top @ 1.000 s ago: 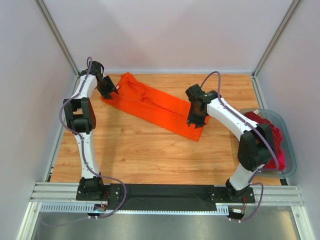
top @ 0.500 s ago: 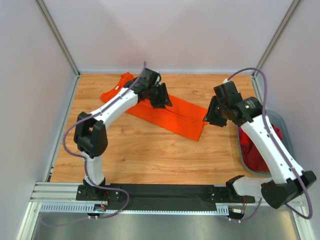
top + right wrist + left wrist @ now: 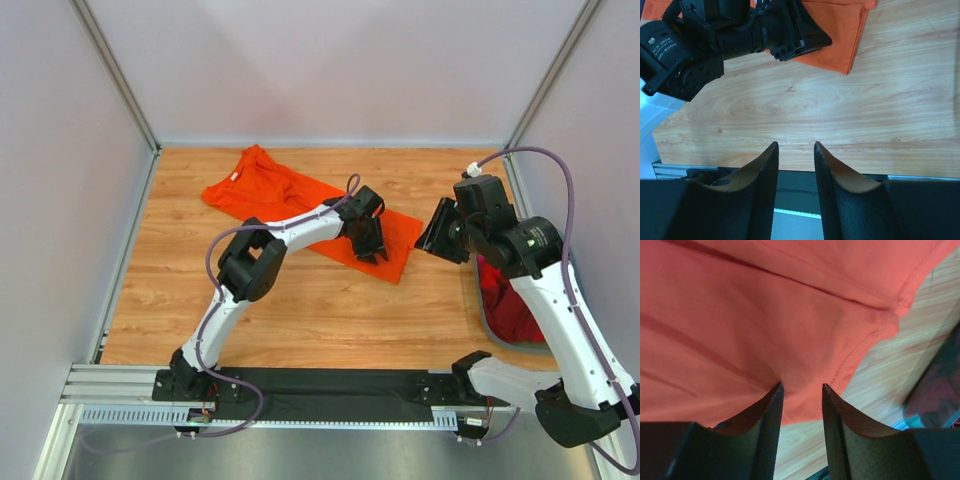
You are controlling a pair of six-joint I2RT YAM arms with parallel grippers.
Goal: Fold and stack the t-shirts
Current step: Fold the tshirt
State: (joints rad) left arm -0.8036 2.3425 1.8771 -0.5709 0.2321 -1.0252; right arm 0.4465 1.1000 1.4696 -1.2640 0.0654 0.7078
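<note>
left pincer — narrow gap, over orange t-shirt

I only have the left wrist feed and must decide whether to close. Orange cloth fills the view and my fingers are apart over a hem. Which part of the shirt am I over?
Observer: The top camera puts the left gripper over the near right end of the orange t-shirt. The shirt lies as a long folded strip slanting toward the far left corner.
Operator: Where is the other arm?
Observer: The right gripper is raised to the right of the shirt, off the cloth. It is open with nothing between its fingers.
Operator: Any more shirts in sight?
Observer: Dark red cloth sits in the grey-blue tub at the table's right edge.
</note>
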